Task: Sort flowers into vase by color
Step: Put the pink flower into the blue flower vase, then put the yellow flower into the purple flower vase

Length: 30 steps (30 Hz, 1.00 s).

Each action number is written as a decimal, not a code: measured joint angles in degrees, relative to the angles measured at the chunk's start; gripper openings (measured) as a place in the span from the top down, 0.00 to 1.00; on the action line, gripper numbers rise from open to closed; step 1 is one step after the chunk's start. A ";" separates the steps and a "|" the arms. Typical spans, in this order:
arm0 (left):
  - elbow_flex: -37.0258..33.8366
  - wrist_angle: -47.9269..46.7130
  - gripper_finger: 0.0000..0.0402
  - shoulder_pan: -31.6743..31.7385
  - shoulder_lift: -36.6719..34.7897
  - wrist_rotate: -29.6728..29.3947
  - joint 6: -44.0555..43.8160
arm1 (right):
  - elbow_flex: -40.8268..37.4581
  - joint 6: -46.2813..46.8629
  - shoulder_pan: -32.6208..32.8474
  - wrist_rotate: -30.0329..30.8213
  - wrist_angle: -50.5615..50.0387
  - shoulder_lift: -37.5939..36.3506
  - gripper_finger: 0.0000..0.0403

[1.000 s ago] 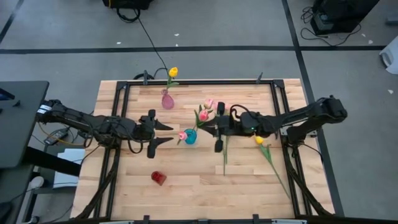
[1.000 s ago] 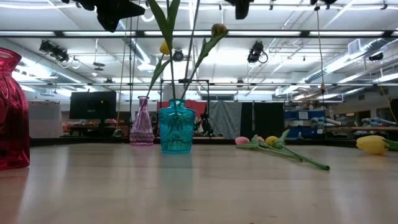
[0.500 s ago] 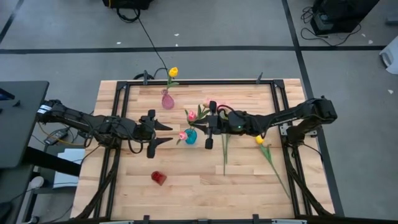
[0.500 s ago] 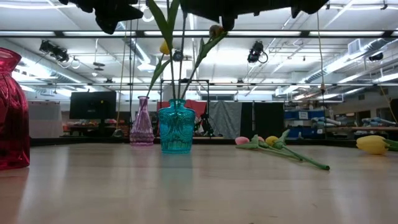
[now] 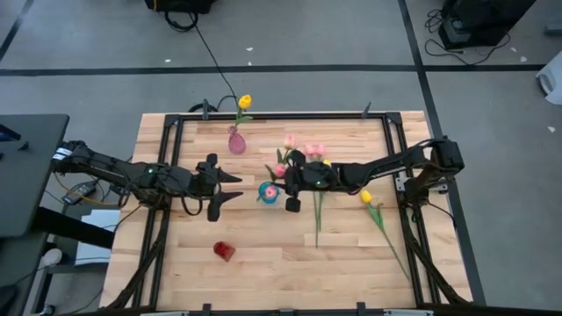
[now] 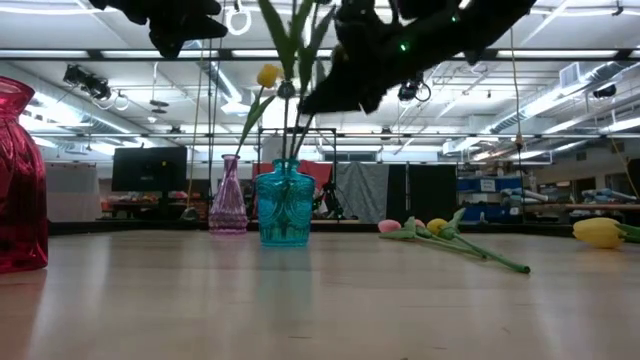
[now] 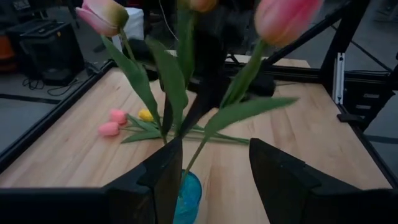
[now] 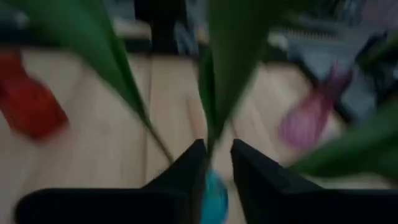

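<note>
Pink tulips point(image 7: 283, 18), long green stems

teal vase point(image 6: 284, 208): glossy cut glass | table point(image 5: 263, 263): pale wood planks, smooth | frame point(image 5: 290, 115): black metal

No readable text or labels anywhere.

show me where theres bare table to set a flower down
Bare wood lies along the near edge right of the red vase, and in the far right corner of the table. It is crowded mid-table: the right end effector is over the teal vase, with loose tulips beside it and the left end effector close by.
</note>
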 joint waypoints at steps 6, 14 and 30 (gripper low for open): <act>0.00 -0.64 0.52 0.00 -1.05 0.00 -0.02 | 0.20 2.52 0.00 -0.14 -10.83 -7.18 0.59; -0.01 -0.60 0.52 0.00 -1.65 0.03 -0.93 | 0.22 18.70 0.93 -0.41 -36.61 -18.00 0.51; -0.02 -0.58 0.52 0.00 -1.58 -1.35 -1.93 | 0.04 42.04 -0.63 -5.49 -59.82 -2.93 0.58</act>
